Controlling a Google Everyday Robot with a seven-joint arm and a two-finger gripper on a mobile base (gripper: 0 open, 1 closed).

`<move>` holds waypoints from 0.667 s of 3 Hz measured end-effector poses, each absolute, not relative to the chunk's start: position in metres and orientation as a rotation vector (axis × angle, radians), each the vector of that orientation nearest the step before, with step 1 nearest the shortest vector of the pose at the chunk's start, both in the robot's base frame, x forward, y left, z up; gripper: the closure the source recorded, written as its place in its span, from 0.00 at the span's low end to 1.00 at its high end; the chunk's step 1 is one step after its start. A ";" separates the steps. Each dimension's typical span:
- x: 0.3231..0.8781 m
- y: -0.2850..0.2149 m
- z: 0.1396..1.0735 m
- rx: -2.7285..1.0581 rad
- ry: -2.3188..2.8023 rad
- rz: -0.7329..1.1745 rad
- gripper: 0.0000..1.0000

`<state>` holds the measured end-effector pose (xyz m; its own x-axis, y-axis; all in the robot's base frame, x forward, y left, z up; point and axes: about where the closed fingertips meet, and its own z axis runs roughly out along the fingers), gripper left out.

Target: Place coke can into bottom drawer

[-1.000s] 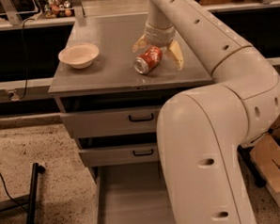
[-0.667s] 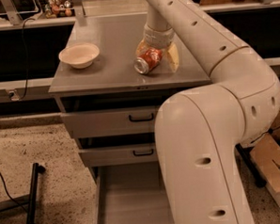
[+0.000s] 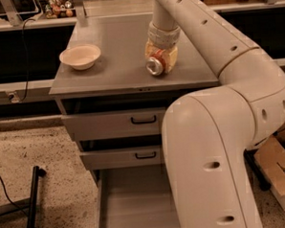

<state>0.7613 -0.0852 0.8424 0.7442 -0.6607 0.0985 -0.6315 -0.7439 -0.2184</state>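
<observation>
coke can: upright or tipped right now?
Tipped: the coke can lies sideways, silver top facing the camera, with the gripper closing around it from above at the cabinet top.

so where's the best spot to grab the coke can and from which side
Take the coke can across its round body, midway along, coming straight down from above. It lies on its side on the cabinet top, silver end toward the camera, so both curved flanks are reachable. The gripper hangs right over it.
</observation>
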 end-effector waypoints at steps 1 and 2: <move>0.756 -0.085 0.878 -2.561 1.201 -0.260 0.89; 0.743 -0.097 0.930 -2.393 1.370 -0.392 1.00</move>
<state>0.7434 -0.0966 0.9298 0.4931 -0.8677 0.0624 -0.7694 -0.4684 -0.4342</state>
